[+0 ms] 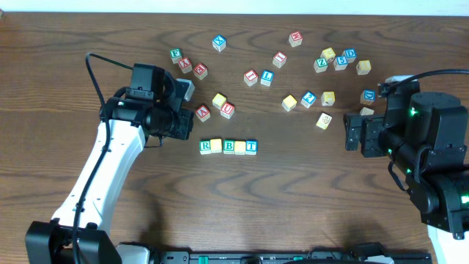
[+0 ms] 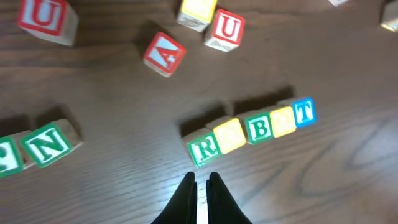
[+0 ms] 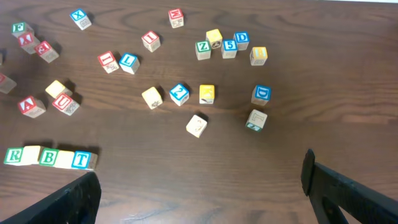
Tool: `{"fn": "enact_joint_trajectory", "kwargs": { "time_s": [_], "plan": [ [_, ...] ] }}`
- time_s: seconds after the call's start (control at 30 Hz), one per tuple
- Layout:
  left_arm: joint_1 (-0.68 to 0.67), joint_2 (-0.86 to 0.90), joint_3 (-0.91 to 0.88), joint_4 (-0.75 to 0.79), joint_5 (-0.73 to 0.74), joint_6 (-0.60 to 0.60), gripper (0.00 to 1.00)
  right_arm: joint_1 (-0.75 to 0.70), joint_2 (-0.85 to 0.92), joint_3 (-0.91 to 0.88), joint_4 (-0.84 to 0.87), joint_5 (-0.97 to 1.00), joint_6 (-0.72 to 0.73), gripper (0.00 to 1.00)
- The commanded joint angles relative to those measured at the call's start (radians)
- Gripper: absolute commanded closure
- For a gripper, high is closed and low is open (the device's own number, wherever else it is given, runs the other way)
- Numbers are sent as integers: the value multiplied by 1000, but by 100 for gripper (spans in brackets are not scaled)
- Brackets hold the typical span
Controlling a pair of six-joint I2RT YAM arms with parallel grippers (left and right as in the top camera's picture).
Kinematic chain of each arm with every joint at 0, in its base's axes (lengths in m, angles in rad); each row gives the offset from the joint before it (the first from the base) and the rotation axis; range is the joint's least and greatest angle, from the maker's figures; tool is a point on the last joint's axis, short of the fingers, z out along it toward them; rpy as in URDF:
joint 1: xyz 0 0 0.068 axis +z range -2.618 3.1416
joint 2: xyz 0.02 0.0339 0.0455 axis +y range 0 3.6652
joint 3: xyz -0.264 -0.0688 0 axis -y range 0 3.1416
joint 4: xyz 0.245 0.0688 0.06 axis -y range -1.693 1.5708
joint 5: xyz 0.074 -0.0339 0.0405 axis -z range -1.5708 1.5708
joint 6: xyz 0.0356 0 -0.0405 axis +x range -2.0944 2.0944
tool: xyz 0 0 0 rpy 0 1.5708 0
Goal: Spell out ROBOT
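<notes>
- As five blocks sit side by side in one row, the word looks built: R block (image 2: 204, 149), first yellow block (image 2: 229, 135), B block (image 2: 259, 127), second yellow block (image 2: 283, 121), T block (image 2: 303, 113).
- The row lies on the tabletop (image 1: 308, 198), near the front middle. Each block touches the next one, and the line is a little crooked.
- The two yellow blocks stand where the O's go, but I cannot read a letter on their tops.
- I think almost nothing is left to do, maybe only a small nudge to make the row straight.
- The left pincer (image 2: 200, 185) is squeezed tight and has nothing in it. It hangs well above the table, behind and to the left of the R block, and does not touch it.
- The left arm reaches in from the left side, and its wrist is behind and to the left of the row.
- The right pincer (image 3: 200, 177) is spread wide and has nothing in it. It hangs over bare wood on the right, well apart from the row.
- A red A block (image 2: 163, 55) and a red U block (image 2: 225, 28) lie behind the row, apart from it.
</notes>
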Motion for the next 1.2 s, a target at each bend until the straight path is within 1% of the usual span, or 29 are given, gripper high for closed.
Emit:
{"fn": "enact_joint_trajectory", "kwargs": {
  "time_s": [0.0, 0.33, 0.43, 0.57, 0.73, 1.17],
  "plan": [
    [2, 8, -1, 15, -43, -38, 93, -6, -3, 16, -4, -5, -15, 1],
    [2, 54, -92, 100, -34, -38, 92, -6, -3, 16, -7, -5, -14, 1],
    [0, 97, -95, 107, -26, -37, 93, -6, -3, 16, -8, -6, -11, 1],
    [0, 138, -95, 130, 21, -37, 93, -6, -3, 16, -11, -5, -11, 1],
    [-14, 181, -95, 154, 22, -36, 92, -6, -3, 16, -24, -5, -11, 1],
    [-32, 225, -99, 180, 18, -26, 93, -6, -3, 16, -30, -5, -11, 1]
  ]
}}
